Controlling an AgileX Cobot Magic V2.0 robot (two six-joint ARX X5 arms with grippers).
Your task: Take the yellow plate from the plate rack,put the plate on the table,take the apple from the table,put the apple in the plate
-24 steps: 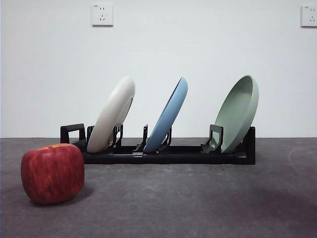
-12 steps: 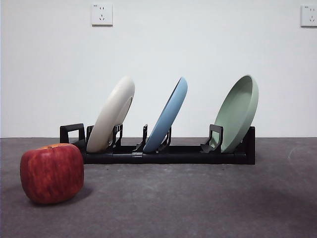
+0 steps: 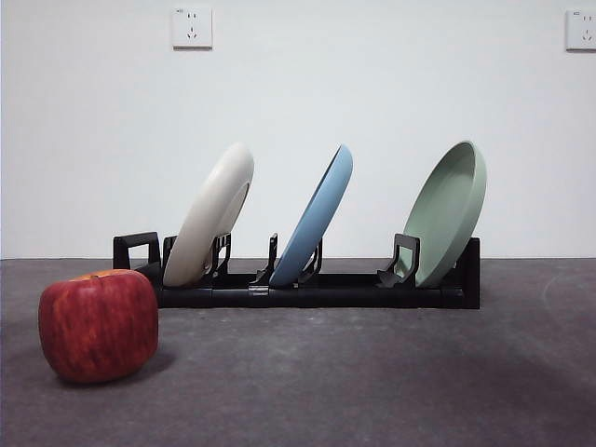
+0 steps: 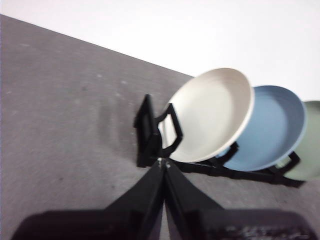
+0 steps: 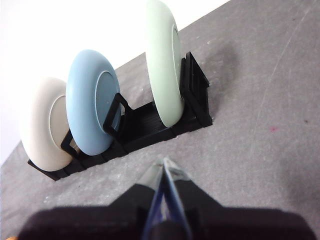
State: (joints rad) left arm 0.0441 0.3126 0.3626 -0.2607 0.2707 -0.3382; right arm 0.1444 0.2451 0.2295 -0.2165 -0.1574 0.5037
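Note:
The cream yellow plate [image 3: 212, 216] leans in the leftmost slot of the black plate rack [image 3: 307, 289]; the left wrist view shows this plate [image 4: 212, 115] from its inner side. The red apple [image 3: 98, 324] rests on the grey table [image 3: 372, 382] in front of the rack's left end. My left gripper [image 4: 162, 162] is shut, empty, hovering short of the rack's looped end. My right gripper [image 5: 164, 162] is shut too, above the table beside the rack [image 5: 150, 125]. Neither arm appears in the front view.
A blue plate [image 3: 318, 214] stands in the middle of the rack and a pale green plate [image 3: 449, 210] at its right end. Bare table lies in front of the rack, right of the apple. A white wall with two sockets is behind.

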